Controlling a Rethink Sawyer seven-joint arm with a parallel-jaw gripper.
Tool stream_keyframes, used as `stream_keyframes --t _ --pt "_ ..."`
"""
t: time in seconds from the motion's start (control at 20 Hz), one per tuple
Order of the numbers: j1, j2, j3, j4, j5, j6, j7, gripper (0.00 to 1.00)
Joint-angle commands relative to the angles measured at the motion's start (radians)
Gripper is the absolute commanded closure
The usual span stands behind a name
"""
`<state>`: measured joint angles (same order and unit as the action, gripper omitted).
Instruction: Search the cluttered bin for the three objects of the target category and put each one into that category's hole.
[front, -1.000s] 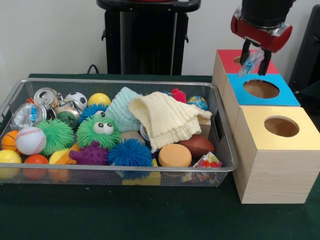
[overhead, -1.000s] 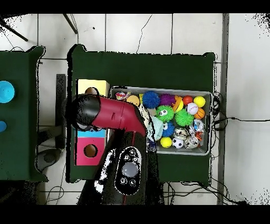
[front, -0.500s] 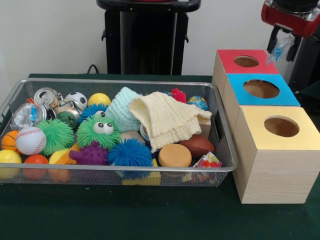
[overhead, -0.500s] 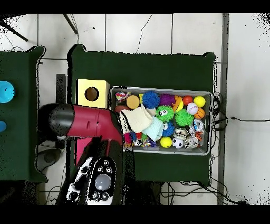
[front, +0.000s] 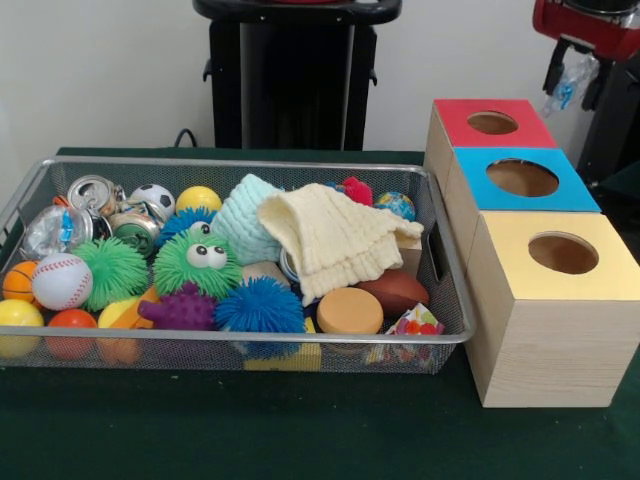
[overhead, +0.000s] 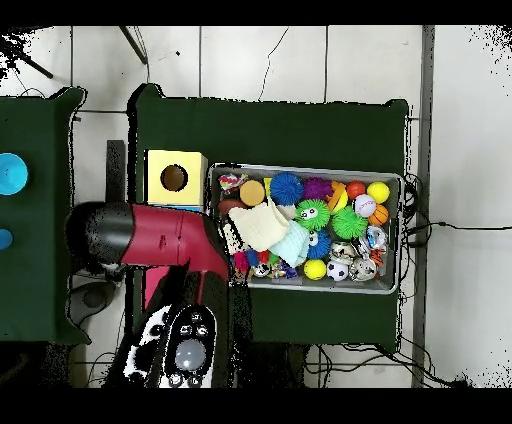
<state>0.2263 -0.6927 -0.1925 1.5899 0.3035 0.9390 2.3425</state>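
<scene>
The arm (overhead: 160, 238) is being seen from overhead as a thick, rounded red link, capped at one end by a glossy black dome (overhead: 98, 232) and joined at the other to a black section. Near the base, a black panel (overhead: 180, 352) is being shown with a round grey button at its middle, smaller buttons ringed about it, and white patches alongside. In the front view, the gripper (front: 578, 72) is being shown as a red body edged in black, with two short black fingers (front: 551, 74) being carried beneath it
</scene>
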Motion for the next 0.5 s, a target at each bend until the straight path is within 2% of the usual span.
stream_keyframes --t 0.05,0.5 --pt "-0.098 0.082 0.078 0.024 0.011 0.078 0.077 1.00" --pt "-0.083 0.058 0.076 0.038 -0.001 0.098 0.112 1.00"
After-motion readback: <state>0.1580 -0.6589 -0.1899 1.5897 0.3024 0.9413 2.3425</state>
